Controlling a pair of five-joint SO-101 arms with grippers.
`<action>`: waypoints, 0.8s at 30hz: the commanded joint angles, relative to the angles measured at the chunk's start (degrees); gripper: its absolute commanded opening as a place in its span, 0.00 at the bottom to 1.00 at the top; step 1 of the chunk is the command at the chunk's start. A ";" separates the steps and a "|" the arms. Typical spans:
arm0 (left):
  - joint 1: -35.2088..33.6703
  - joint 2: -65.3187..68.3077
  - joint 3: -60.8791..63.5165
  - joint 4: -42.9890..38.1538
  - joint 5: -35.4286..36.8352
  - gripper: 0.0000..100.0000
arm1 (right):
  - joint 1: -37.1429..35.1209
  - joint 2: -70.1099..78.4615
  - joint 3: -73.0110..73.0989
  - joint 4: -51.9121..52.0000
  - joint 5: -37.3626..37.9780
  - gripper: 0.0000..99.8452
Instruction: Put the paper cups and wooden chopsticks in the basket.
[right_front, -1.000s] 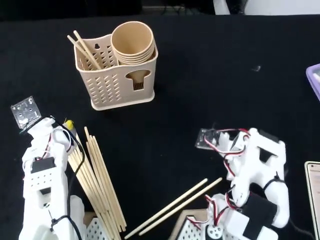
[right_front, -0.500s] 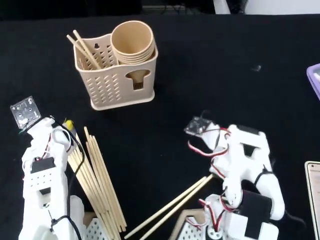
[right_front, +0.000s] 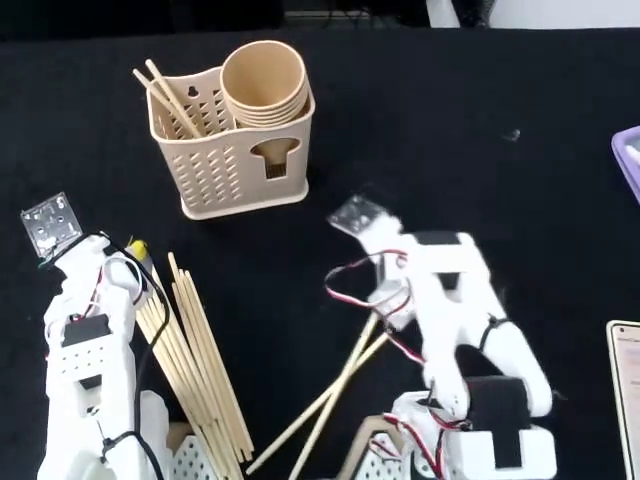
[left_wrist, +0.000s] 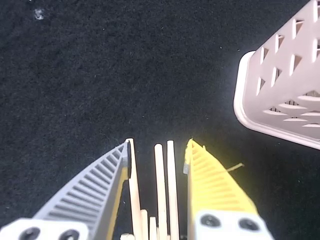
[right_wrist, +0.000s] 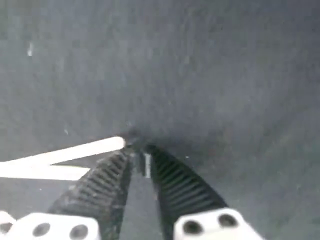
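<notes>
A beige perforated basket (right_front: 235, 165) stands at the back left, holding a stack of paper cups (right_front: 265, 82) and two chopsticks (right_front: 165, 95). A bundle of several wooden chopsticks (right_front: 195, 365) lies at the front left. My left gripper (right_front: 140, 262) sits over its far end. In the left wrist view this gripper (left_wrist: 157, 150) is open, with chopstick tips (left_wrist: 162, 190) between its fingers and the basket corner (left_wrist: 280, 95) ahead. Two loose chopsticks (right_front: 335, 400) lie crossed at front centre. My right gripper (right_wrist: 140, 150) is shut beside their far ends (right_wrist: 65, 154).
A purple object (right_front: 628, 150) pokes in at the right edge, and a white card (right_front: 625, 380) lies lower on the same edge. The black cloth is bare between the basket and the arms and across the back right.
My right arm has swung left across the table, and the two loose chopsticks have shifted with it, one turning so they now cross. The left arm has kept still.
</notes>
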 joint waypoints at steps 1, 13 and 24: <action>-0.31 -1.05 -0.31 -0.79 0.26 0.19 | -2.55 -0.66 -4.26 -0.88 -4.04 0.01; -0.13 -1.05 -0.31 -0.79 0.26 0.19 | -2.64 -4.53 -2.33 10.29 9.67 0.14; -0.04 -1.05 -0.40 -0.88 0.26 0.19 | -12.66 -21.58 1.63 21.80 21.89 0.16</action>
